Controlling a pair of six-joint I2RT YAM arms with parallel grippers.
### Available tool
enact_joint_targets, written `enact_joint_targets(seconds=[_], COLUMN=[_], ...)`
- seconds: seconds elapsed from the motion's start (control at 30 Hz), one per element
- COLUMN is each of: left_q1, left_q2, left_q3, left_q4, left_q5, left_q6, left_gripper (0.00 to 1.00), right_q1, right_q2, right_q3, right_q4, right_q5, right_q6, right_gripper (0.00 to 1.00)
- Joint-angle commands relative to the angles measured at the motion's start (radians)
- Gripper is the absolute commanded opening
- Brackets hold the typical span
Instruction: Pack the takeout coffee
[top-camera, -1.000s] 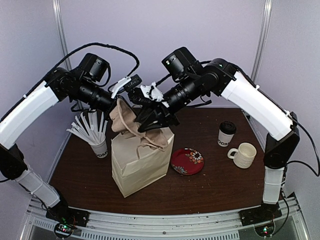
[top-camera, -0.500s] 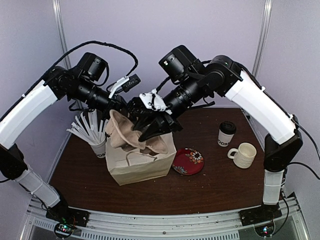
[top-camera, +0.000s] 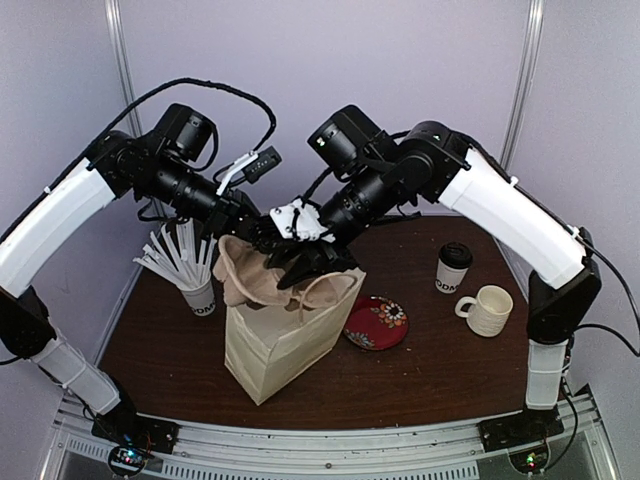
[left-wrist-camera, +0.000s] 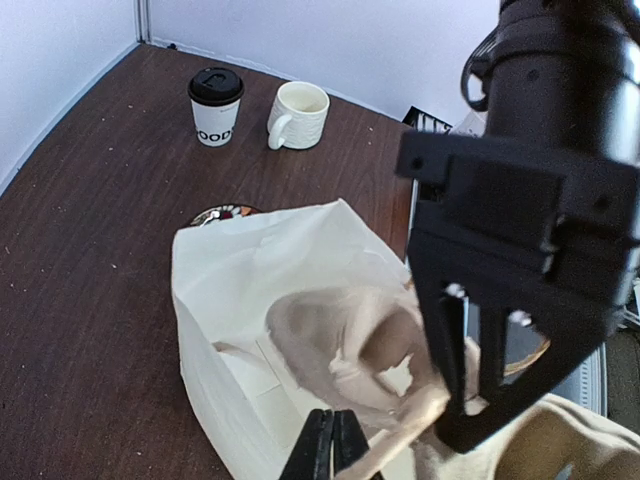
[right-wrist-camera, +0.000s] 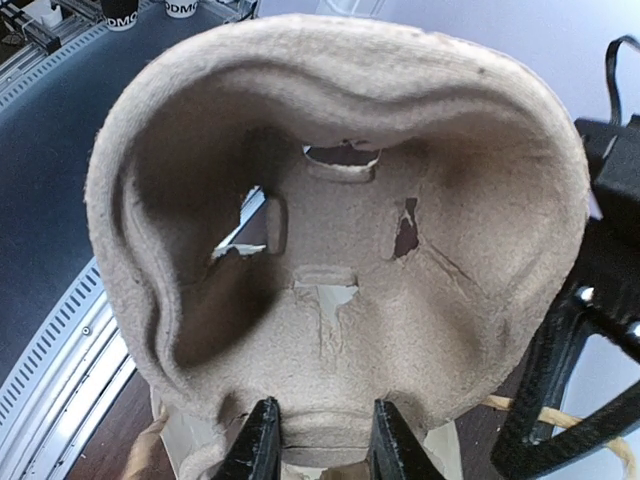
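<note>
Brown paper bag (top-camera: 285, 335) stands open at the middle of the dark wooden table (top-camera: 420, 380). Over its mouth, the right gripper (right-wrist-camera: 322, 440) pinches the rim of a beige pulp cup carrier (right-wrist-camera: 340, 220). The left gripper (left-wrist-camera: 333, 445) has its fingers pressed together at the bag's 10 o'clock edge. The takeout coffee cup (top-camera: 453, 268), black lid (top-camera: 456, 254) on, stands well apart at the bag's 2 o'clock, near a cream mug (top-camera: 487, 310).

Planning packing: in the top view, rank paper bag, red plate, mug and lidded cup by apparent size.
Paper bag
Red plate
Mug and lidded cup: too alike to rank.
</note>
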Motion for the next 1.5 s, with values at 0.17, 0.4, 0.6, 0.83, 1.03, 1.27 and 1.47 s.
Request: enact_joint_targets(seconds=[0.17, 0.4, 0.6, 0.83, 1.03, 1.27, 1.47], left_q1=[0.006, 0.006, 0.006, 0.006, 0.006, 0.006, 0.014], left_q2=[-0.002, -0.007, 0.001, -0.006, -0.050, -0.189, -0.267], left_q3=[-0.017, -0.034, -0.021, -0.028, -0.074, -0.130, -0.289], left_q4=[0.027, 0.021, -0.007, 0.001, 0.068, 0.193, 0.278], left_q5=[0.031, -0.034, -0.127, -0.172, -0.190, -0.231, -0.599], left_q6=[-0.002, 0.018, 0.038, 0.033, 0.001, -0.060, -0.119], left_gripper=[0.00, 0.00, 0.00, 0.18, 0.48, 0.98, 0.98], right_q1=[0.000, -0.003, -0.002, -0.001, 0.025, 0.058, 0.082], right_q2=[-0.008, -0.028, -0.047, -0.056, -0.038, 0.020, 0.046], right_q3=[-0.117, -0.134, -0.221, -0.255, -0.242, -0.185, -0.132], right_q4=[0.053, 0.040, 0.047, 0.061, 0.076, 0.025, -0.049], right_q5=[0.093, 0.111, 0.175, 0.249, 0.366, 0.438, 0.485], right_q6=[-0.020, -0.024, -0.028, -0.022, -0.020, -0.009, 0.001], right_gripper=[0.23, 0.23, 0.23, 0.23, 0.23, 0.23, 0.23])
